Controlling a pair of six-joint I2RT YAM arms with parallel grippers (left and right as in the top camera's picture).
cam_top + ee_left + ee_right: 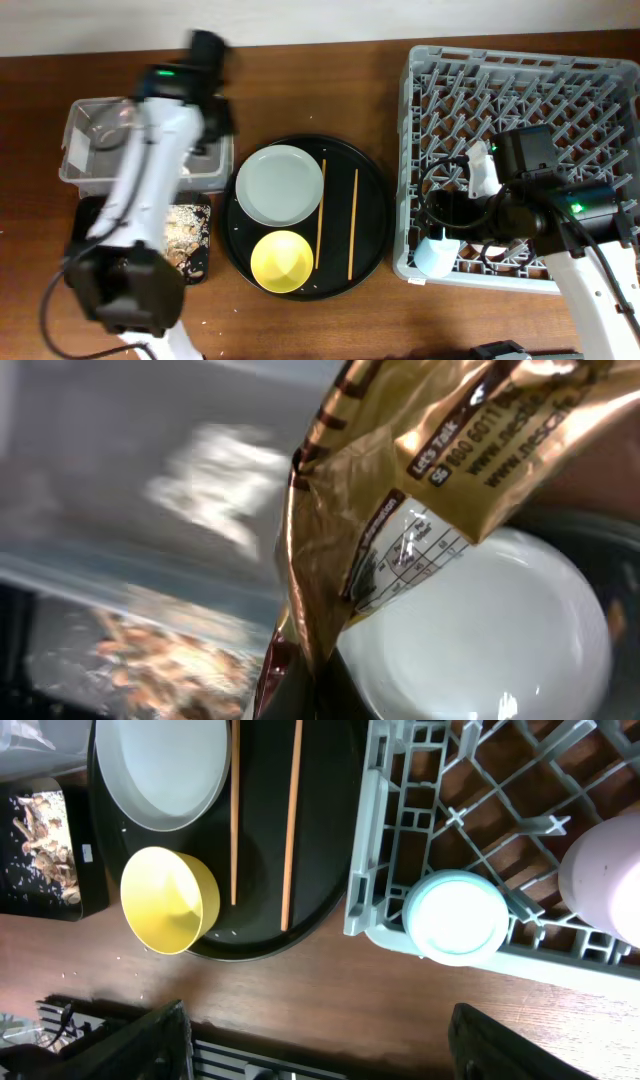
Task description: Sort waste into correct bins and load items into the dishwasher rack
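L grip [213, 118] pinches wrapper [400, 510], which dangles near table [300, 320] back-left corner betw tub [95, 140] & plate [284, 185]; prob light, crinkly, slippery foil, best gripped at a folded edge.

Left arm [140, 185]: blurred, stretched from the front-left corner toward the back edge. Left gripper [216, 128] pinches the wrapper [420, 470]. Right arm [590, 275]: reaches in from the front-right corner. Right gripper [318, 1020] fingers spread wide, empty.
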